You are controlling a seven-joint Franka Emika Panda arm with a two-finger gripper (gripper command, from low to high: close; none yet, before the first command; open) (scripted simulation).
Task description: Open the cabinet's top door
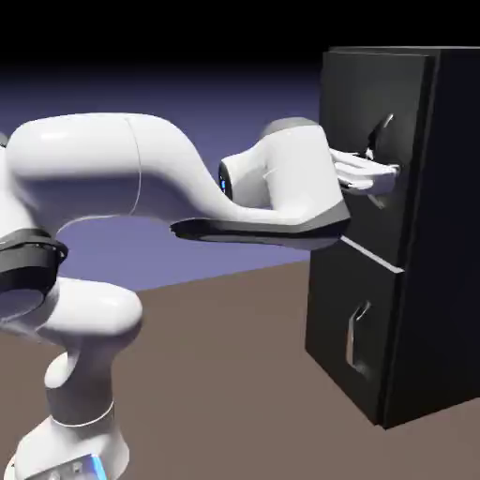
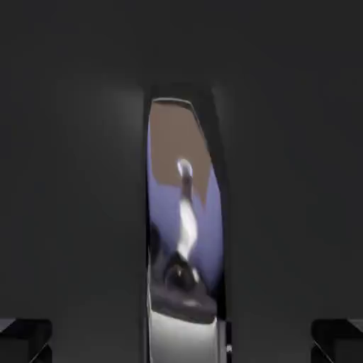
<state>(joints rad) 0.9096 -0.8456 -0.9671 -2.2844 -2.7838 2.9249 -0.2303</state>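
Grey handle (image 1: 382, 141) of top door (image 1: 375, 155) seemingly betw. open jaws.

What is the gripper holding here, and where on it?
Nothing; the gripper is open around the top door's handle, at the handle's lower end.

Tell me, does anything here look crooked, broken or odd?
Nothing looks broken. The cabinet stands upright, and the top door and lower door both sit flush and closed. The tool is open at the top door's handle, as the job needs. The hand view shows the dark door and glossy reflections on the handle.
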